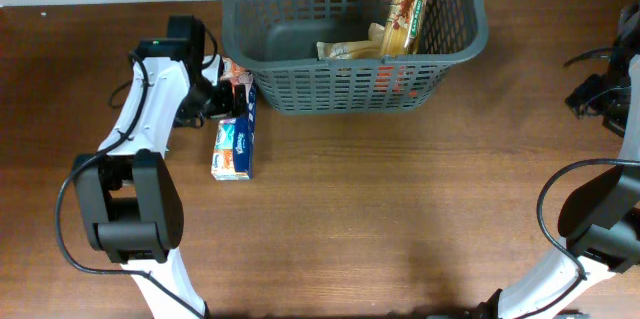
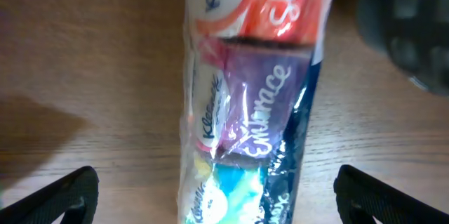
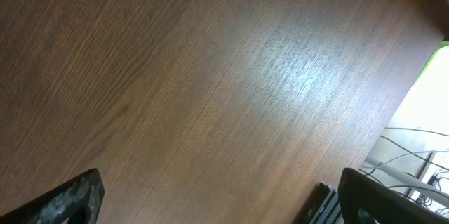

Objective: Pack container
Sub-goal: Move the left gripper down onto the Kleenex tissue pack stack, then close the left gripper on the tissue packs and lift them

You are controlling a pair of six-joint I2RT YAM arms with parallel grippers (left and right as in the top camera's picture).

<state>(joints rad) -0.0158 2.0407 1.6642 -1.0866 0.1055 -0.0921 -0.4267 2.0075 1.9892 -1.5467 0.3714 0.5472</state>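
Left tool [image 2: 217, 199]: I read it as released, its fingers [image 2: 63, 197] spread wide at the lower corners of the left wrist view. They straddle a clear-wrapped tissue multipack [image 2: 245, 112] without touching it, and a strip of desk [image 2: 105, 76] shows on either side. Nothing is gripped. From overhead, this tool sits over the middle of the pack, which lies flat and lengthwise on the desk, just beside the front-left corner of the container [image 1: 340, 87].

Right tool [image 3: 224, 203]: also released and empty, its fingers [image 3: 70, 199] far apart above bare wood. Its arm stands at the right edge of the desk, well apart from the container.

Container: at the top centre of the overhead view, upright on the desk. Inside, a long pasta packet [image 1: 410, 9] leans against the right part, and a flat pale packet [image 1: 348, 50] lies on the floor near the front wall.
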